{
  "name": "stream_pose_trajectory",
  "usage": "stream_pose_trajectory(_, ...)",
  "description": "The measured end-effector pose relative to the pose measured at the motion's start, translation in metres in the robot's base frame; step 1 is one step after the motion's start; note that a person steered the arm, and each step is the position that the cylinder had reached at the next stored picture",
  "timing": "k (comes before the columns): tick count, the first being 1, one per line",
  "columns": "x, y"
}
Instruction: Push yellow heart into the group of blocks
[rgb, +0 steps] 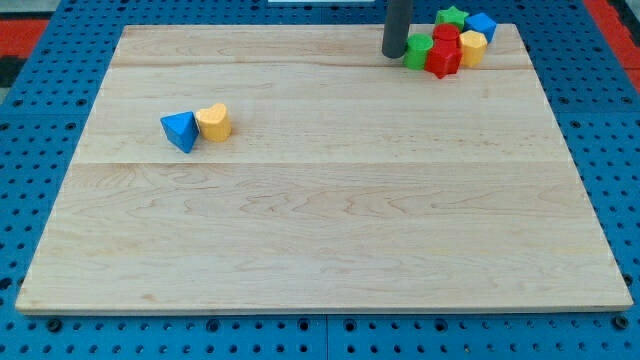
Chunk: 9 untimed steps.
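Observation:
The yellow heart (213, 122) lies on the wooden board at the view's left, touching a blue triangle (180, 130) on its left side. A group of blocks sits at the view's top right: a green block (418, 51), a red block (443, 57), another red block (446, 34), a yellow block (471, 47), a green star (452, 16) and a blue block (482, 25). My tip (394, 54) stands at the view's top, just left of the green block and far right of the yellow heart.
The wooden board (320, 220) rests on a blue pegboard (40, 120). The group sits close to the board's top right corner.

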<state>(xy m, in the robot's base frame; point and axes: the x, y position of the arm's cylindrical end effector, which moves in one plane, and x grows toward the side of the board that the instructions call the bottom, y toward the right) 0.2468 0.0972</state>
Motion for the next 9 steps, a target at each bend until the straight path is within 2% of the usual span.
stream_pose_trajectory(1,0.019,-0.029)
stream_pose_trajectory(2,0.051,-0.091)
stream_pose_trajectory(4,0.067,-0.223)
stream_pose_trajectory(5,0.101,-0.233)
stream_pose_trajectory(7,0.124,-0.249)
stream_pose_trajectory(8,0.153,-0.246)
stream_pose_trajectory(9,0.17,-0.199)
